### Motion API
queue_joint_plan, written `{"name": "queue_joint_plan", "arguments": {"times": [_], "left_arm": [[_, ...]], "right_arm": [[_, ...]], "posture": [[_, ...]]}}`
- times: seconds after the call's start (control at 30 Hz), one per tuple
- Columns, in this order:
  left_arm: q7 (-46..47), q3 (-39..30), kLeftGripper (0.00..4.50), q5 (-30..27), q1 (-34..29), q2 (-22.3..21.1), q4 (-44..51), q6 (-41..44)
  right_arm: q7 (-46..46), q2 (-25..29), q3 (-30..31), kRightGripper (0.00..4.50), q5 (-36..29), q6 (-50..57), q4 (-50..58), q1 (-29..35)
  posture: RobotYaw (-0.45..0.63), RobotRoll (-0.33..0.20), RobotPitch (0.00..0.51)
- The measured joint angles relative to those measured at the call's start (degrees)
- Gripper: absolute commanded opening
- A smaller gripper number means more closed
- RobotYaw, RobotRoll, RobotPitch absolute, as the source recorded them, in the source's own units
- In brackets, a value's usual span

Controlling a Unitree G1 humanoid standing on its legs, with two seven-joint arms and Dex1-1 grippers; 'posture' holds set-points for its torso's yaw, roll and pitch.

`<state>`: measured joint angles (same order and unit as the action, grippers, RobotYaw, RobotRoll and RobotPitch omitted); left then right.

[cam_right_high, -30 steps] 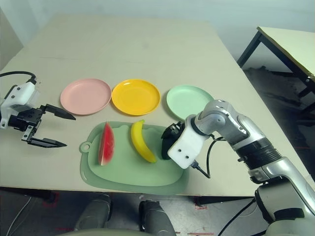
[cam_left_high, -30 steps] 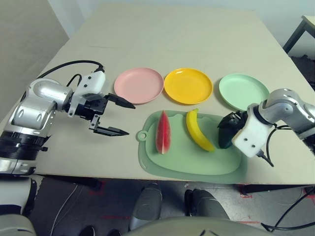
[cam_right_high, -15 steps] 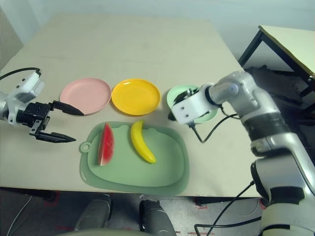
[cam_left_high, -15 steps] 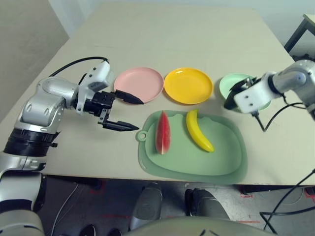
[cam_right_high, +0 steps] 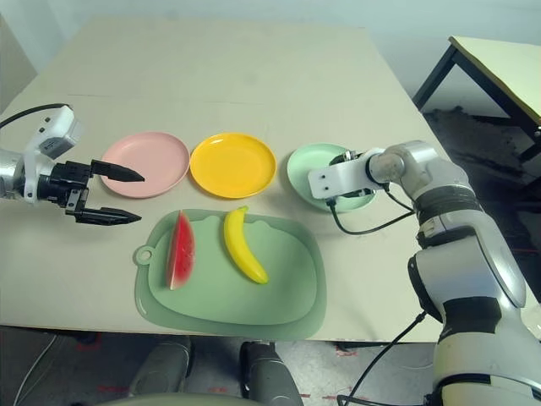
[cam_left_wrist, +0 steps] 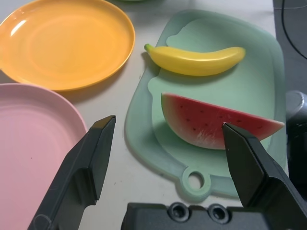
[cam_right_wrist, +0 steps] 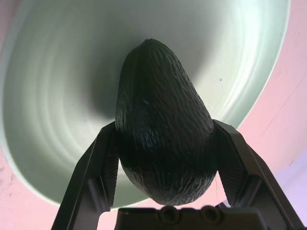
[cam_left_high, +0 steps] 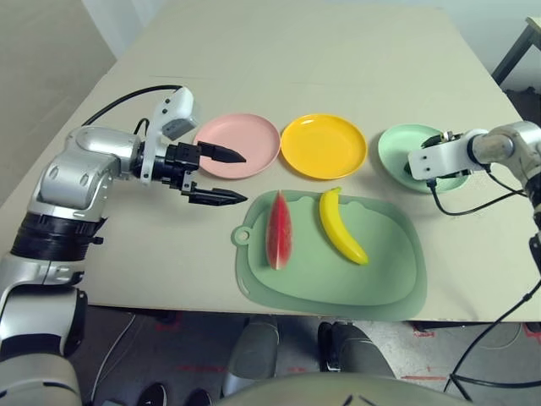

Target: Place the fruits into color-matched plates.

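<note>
Over the pale mint-green round plastic plate point(cam_right_wrist: 57, 96), right jaws clamp the dark green toy avocado point(cam_right_wrist: 160, 129); next comes release. Left jaws gape empty.

The left arm reaches across to the right, and the left gripper point(cam_left_high: 218, 176) has its two black fingers spread wide with nothing between them. The right arm stretches forward, and the right gripper point(cam_right_wrist: 163, 143) squeezes the avocado point(cam_right_wrist: 160, 143) between both fingers.
</note>
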<state>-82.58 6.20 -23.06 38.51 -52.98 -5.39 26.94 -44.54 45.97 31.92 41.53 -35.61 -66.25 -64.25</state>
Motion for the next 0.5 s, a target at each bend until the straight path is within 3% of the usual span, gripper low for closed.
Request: {"name": "queue_joint_plan", "arguments": {"times": [0.07,0.23,0.4,0.5], "left_arm": [[0.1,-0.26,4.5,0.08,-0.05,0.0,0.06,0.0],[-0.09,-0.24,4.5,1.4,-0.1,-0.02,0.21,-1.84],[-1.99,-0.06,4.5,2.91,-0.02,-0.14,-0.63,-4.91],[-4.5,-0.04,4.5,3.01,0.05,-0.13,-1.45,-7.69]], "right_arm": [[0.2,-0.36,0.42,4.45,0.35,-0.88,-0.1,-0.62],[-3.29,-0.42,0.6,4.45,0.11,-4.38,2.68,-4.22],[-15.68,-2.39,-1.32,4.45,-8.76,-5.3,16.6,-3.86],[-24.08,-2.91,-1.77,4.45,-16.28,-2.79,30.58,1.28]], "posture": [[0.24,0.0,0.118],[0.23,0.0,0.123],[0.23,0.0,0.126],[0.23,0.0,0.126]]}}
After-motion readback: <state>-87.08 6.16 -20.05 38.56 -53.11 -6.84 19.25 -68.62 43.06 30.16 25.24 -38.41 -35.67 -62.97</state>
